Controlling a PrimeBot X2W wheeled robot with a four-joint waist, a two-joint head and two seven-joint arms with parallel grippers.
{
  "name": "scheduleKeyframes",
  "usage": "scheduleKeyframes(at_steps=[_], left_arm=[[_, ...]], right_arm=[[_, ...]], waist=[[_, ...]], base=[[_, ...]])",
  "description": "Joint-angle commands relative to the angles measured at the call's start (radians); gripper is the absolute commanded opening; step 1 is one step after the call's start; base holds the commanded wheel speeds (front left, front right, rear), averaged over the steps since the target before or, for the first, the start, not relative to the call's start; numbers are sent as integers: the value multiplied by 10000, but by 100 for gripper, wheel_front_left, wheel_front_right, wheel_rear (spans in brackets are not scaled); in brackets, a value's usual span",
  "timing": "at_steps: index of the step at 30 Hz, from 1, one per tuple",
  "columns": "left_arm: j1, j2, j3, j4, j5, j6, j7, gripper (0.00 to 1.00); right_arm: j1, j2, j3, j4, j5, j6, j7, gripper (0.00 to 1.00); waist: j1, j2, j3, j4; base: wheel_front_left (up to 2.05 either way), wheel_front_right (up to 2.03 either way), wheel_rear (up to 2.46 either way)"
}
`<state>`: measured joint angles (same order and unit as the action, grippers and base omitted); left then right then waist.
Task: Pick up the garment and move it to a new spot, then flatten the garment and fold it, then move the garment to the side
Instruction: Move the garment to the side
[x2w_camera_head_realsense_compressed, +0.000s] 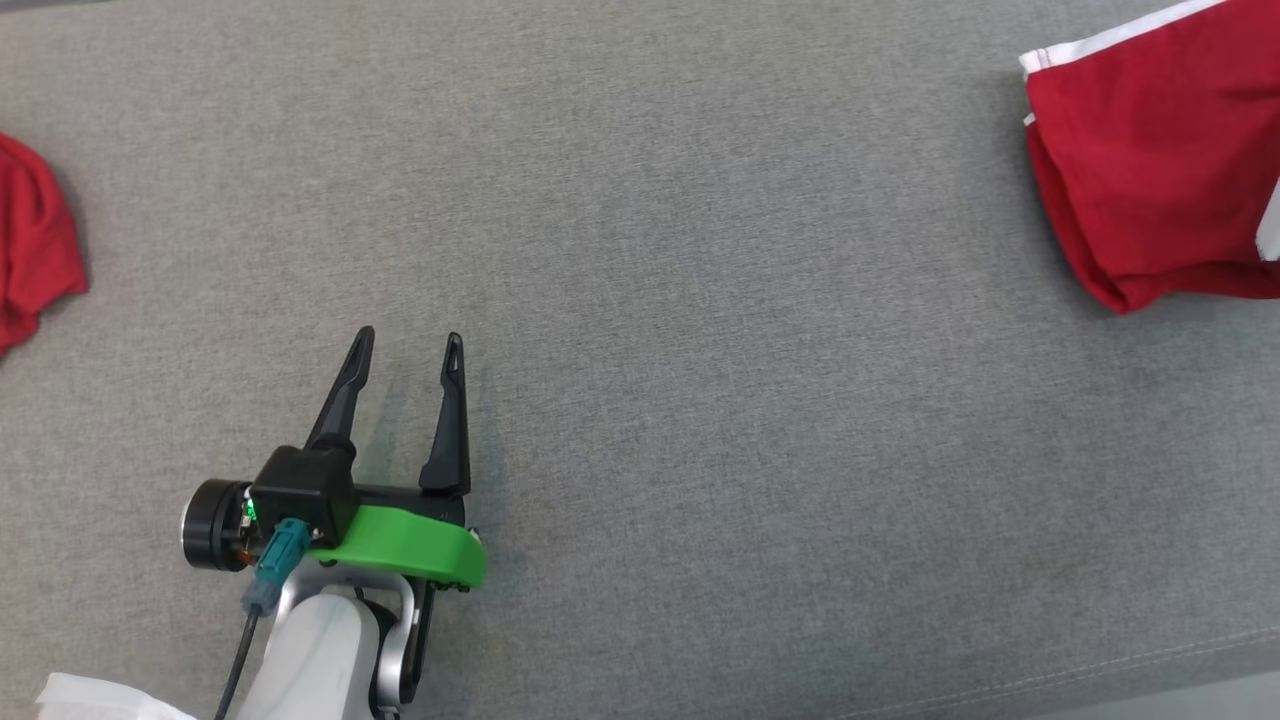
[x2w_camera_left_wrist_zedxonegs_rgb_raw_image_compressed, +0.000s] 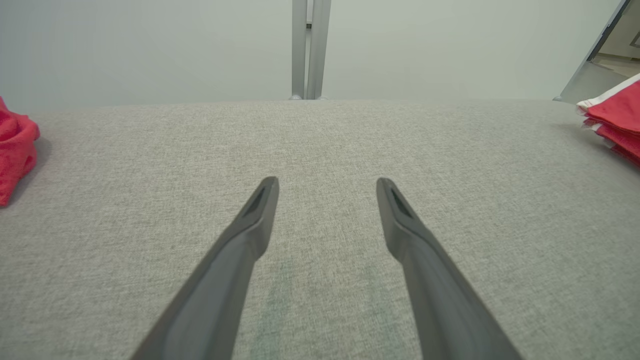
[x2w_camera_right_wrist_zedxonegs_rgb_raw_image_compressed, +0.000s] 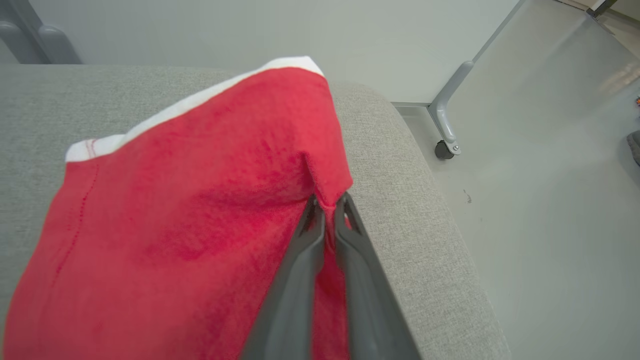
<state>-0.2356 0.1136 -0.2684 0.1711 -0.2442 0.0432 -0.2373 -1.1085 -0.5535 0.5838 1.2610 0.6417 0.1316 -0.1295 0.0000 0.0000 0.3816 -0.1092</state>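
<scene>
The garment (x2w_camera_head_realsense_compressed: 1150, 160) is red with white trim, folded, and lies at the far right of the grey surface. In the right wrist view my right gripper (x2w_camera_right_wrist_zedxonegs_rgb_raw_image_compressed: 327, 202) is shut on a pinch of the garment (x2w_camera_right_wrist_zedxonegs_rgb_raw_image_compressed: 200, 210) near the surface's right edge. The fabric rises into a ridge at the fingertips. My left gripper (x2w_camera_head_realsense_compressed: 410, 345) stands open over bare grey cloth at the lower left, nothing between its fingers. In the left wrist view the left gripper (x2w_camera_left_wrist_zedxonegs_rgb_raw_image_compressed: 327, 185) points across the surface, with the garment (x2w_camera_left_wrist_zedxonegs_rgb_raw_image_compressed: 615, 117) at the right edge.
Another red cloth (x2w_camera_head_realsense_compressed: 30, 240) lies bunched at the far left edge, and this red cloth (x2w_camera_left_wrist_zedxonegs_rgb_raw_image_compressed: 15, 145) sits left of my left fingers. A white cloth (x2w_camera_head_realsense_compressed: 90, 700) shows at the bottom left corner. The padded surface's right edge (x2w_camera_right_wrist_zedxonegs_rgb_raw_image_compressed: 425, 210) drops to a floor with a castered frame leg (x2w_camera_right_wrist_zedxonegs_rgb_raw_image_compressed: 445, 145).
</scene>
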Motion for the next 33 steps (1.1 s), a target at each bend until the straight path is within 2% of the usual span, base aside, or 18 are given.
scheduleKeyframes(at_steps=[1,9,10,11,12,16,21,27,33], left_arm=[[48,63,-46,-40,17,20,37,100],[91,123,-118,-163,-16,81,54,100],[81,125,-125,-168,-22,89,62,100],[66,129,-135,-158,-30,96,63,100],[60,127,-138,-151,-38,106,61,100],[43,114,-175,-123,-73,128,53,100],[48,113,-183,-54,-137,179,29,100],[69,58,-192,160,-271,142,-31,100],[-13,-15,-3,623,-451,141,-172,100]], right_arm=[[-161,-175,7,126,-199,-19,-138,0],[-256,-687,-619,291,-943,-19,-468,0],[-237,-809,-787,292,-1047,-19,-554,22],[-176,-731,-929,293,-1203,-19,-628,74],[-116,-669,-1065,292,-1312,-17,-679,100],[-51,-651,-1631,294,-1990,-19,-959,100],[-183,-251,-2184,293,-2857,-19,-1203,100],[-226,547,-2403,217,-3599,-19,-1357,100],[460,1367,-2440,-790,-3781,-19,-1358,100]], waist=[[0,0,55,120],[0,0,80,336],[0,0,90,354],[0,0,84,368],[0,0,75,374],[0,0,50,395],[0,0,-74,324],[0,0,-476,196],[0,0,-1354,192]], base=[[0,0,0],[0,0,0],[0,0,0],[0,0,0],[0,0,0],[0,0,0],[0,0,0],[0,0,0],[0,0,0]])
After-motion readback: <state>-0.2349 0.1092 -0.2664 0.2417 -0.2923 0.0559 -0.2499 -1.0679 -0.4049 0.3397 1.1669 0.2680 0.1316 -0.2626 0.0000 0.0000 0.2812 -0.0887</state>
